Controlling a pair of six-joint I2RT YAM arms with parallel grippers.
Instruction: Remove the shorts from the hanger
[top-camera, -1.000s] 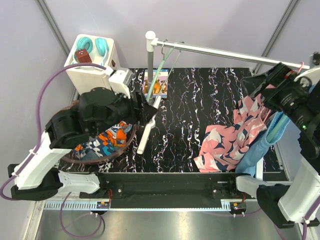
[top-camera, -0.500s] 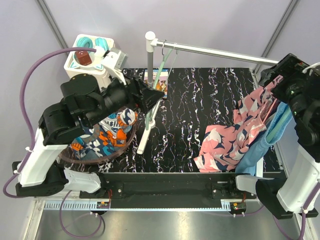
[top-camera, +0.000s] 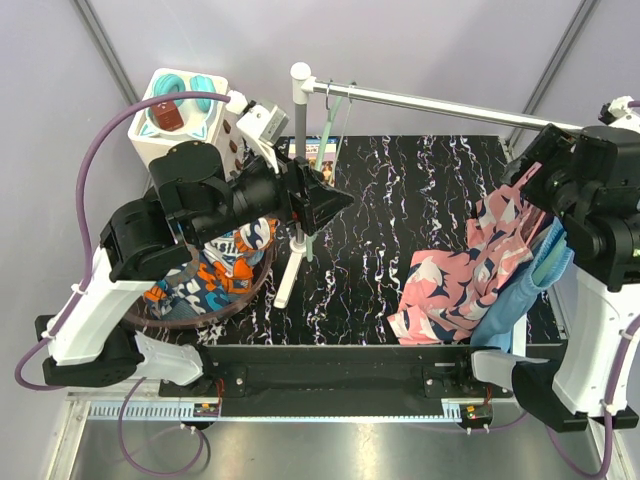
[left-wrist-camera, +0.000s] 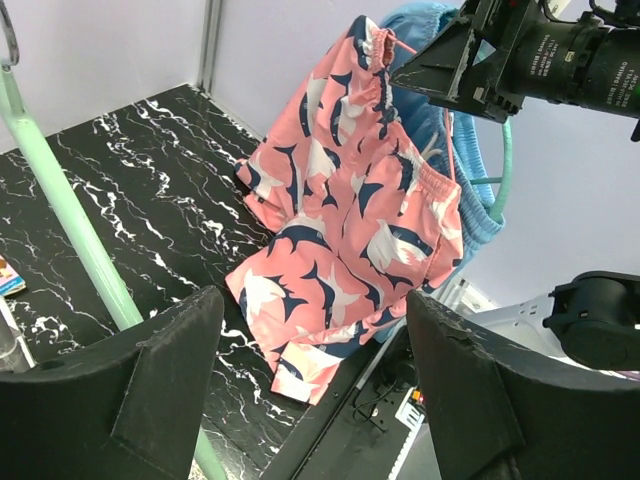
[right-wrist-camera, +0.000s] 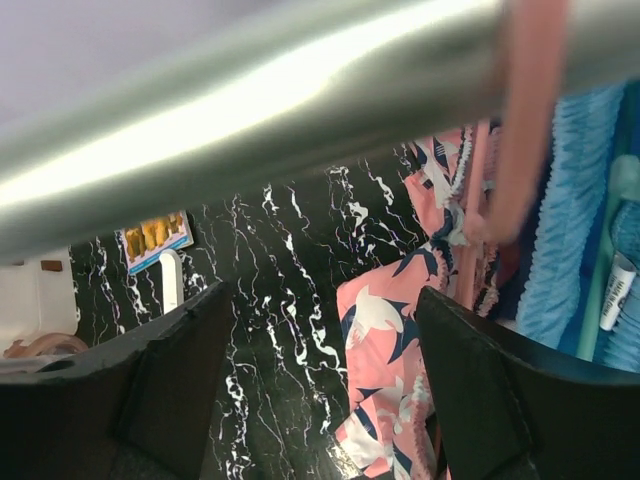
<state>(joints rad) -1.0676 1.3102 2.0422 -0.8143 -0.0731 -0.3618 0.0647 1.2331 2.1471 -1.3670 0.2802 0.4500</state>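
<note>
The pink shorts (top-camera: 462, 272) with navy-and-white prints hang from a pink hanger (right-wrist-camera: 528, 120) at the right end of the rail (top-camera: 430, 100), their lower half lying on the table. Behind them the light blue shorts (top-camera: 512, 305) hang on a teal hanger (right-wrist-camera: 608, 245). The orange, blue and white shorts (top-camera: 212, 278) lie in the brown basket (top-camera: 255, 292). My right gripper (top-camera: 520, 176) is open just under the rail, beside the pink waistband. My left gripper (top-camera: 338, 200) is open in mid-air near the stand post, facing the pink shorts (left-wrist-camera: 350, 230).
An empty green hanger (top-camera: 326, 128) hangs on the rail's left end by the post (top-camera: 300, 130). The stand's white foot (top-camera: 288, 272) lies on the black marbled table. A white box (top-camera: 185, 112) stands at the back left, with a picture card (top-camera: 322, 168) next to the post.
My left arm has risen beside the post and swung right. My right gripper came down and a little right; its jaws have narrowed slightly.
</note>
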